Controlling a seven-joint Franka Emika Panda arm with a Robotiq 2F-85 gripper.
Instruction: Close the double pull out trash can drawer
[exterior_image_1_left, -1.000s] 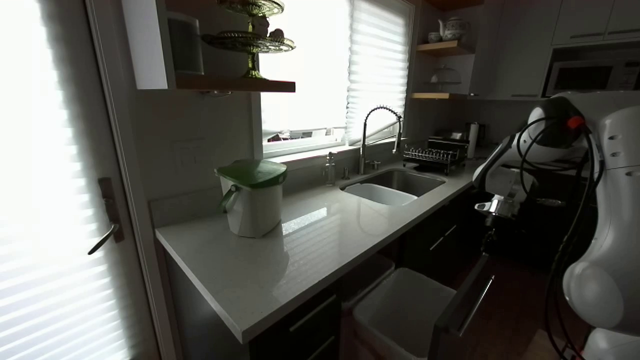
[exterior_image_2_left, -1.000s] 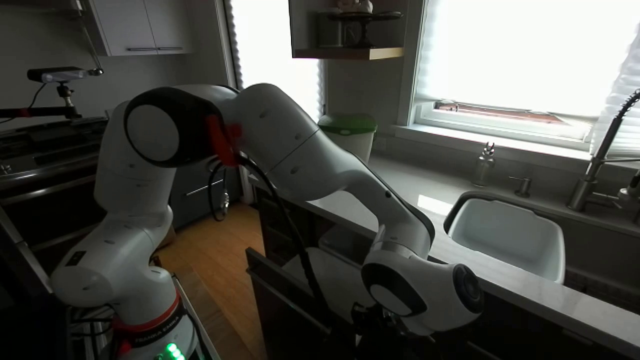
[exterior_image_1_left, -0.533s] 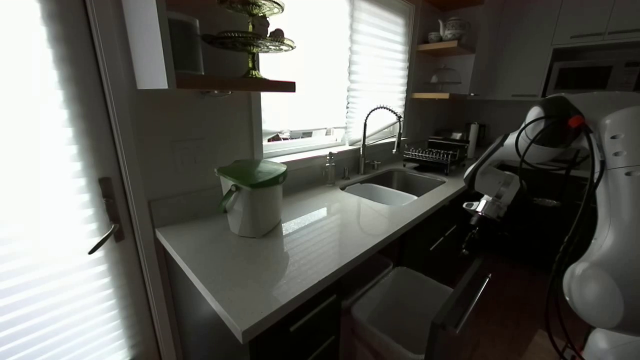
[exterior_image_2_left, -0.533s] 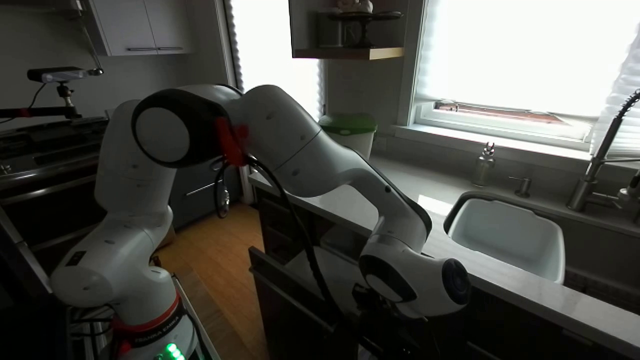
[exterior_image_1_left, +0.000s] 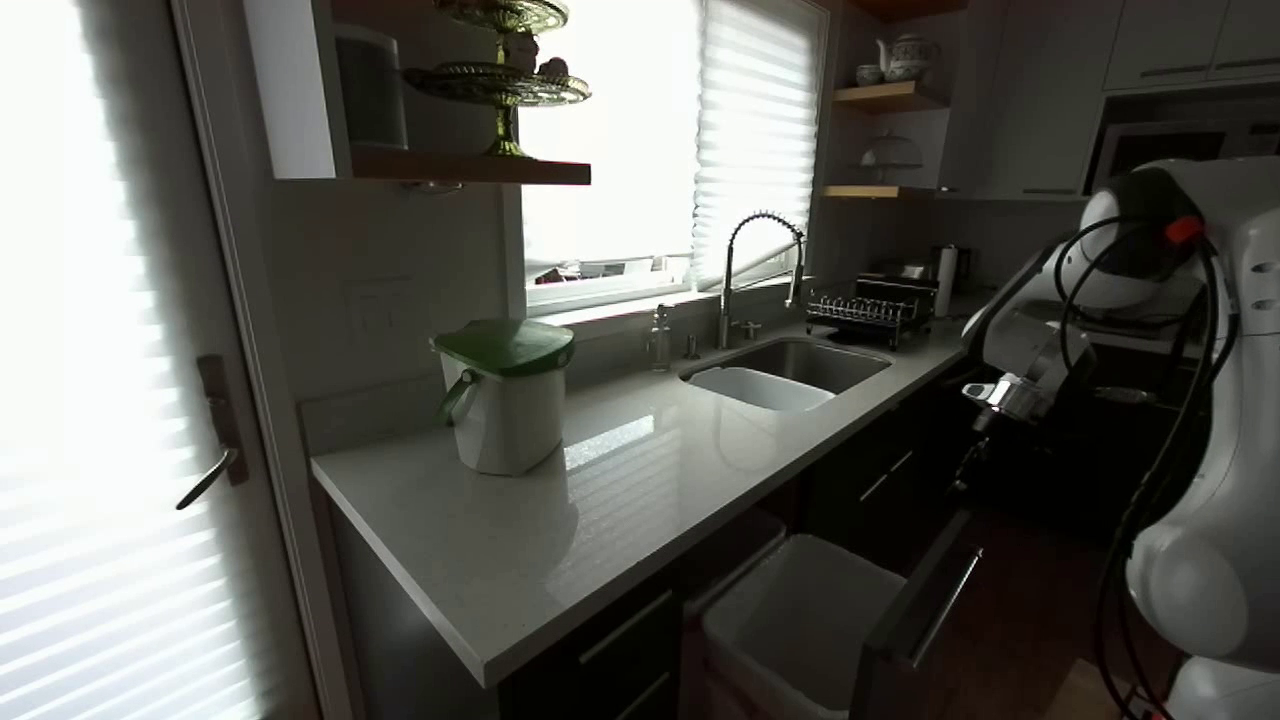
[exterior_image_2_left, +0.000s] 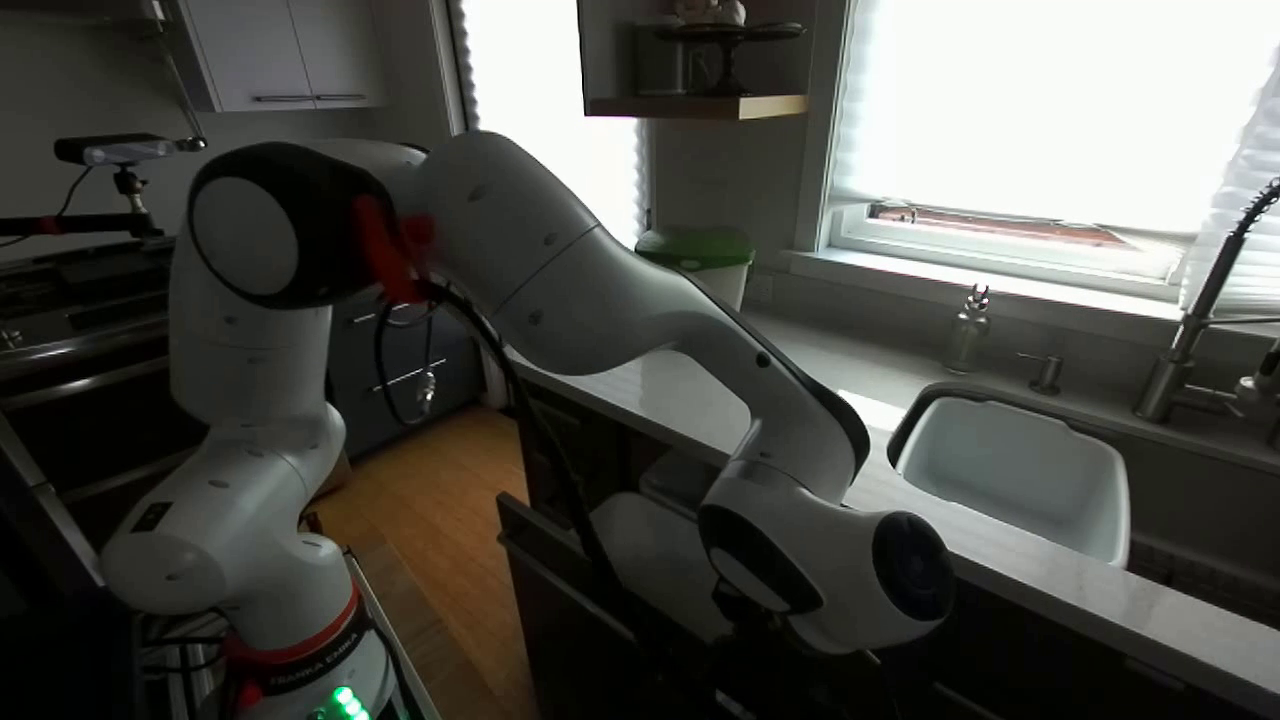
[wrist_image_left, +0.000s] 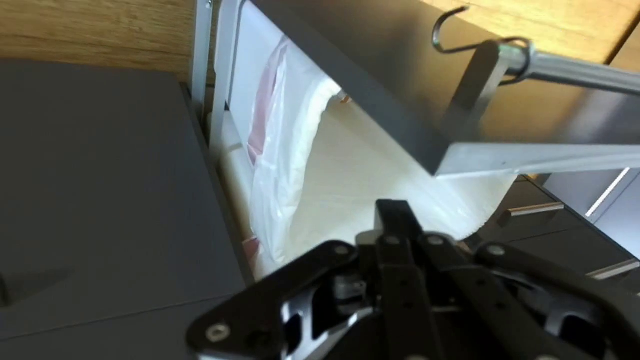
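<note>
Wrist view first: our claw sits around 5 o'clock, its fingers pressed tight against each other. The trash drawer is pulled out, its front running past 1 o'clock, with a wire hook looped on the handle bar at 2. We can see a white bag inside, some of it showing between fingertips and drawer front.

In an exterior view, the drawer sticks out from under the counter, front around 4 o'clock, bin around 5. The claw's right by the front's far top corner; we can't tell if they touch. A green-lidded pail stands at 9.

In an exterior view, the white arm arches over from 8 o'clock, drawer front between 6 and 7. Claw's too dark to make out there.
</note>
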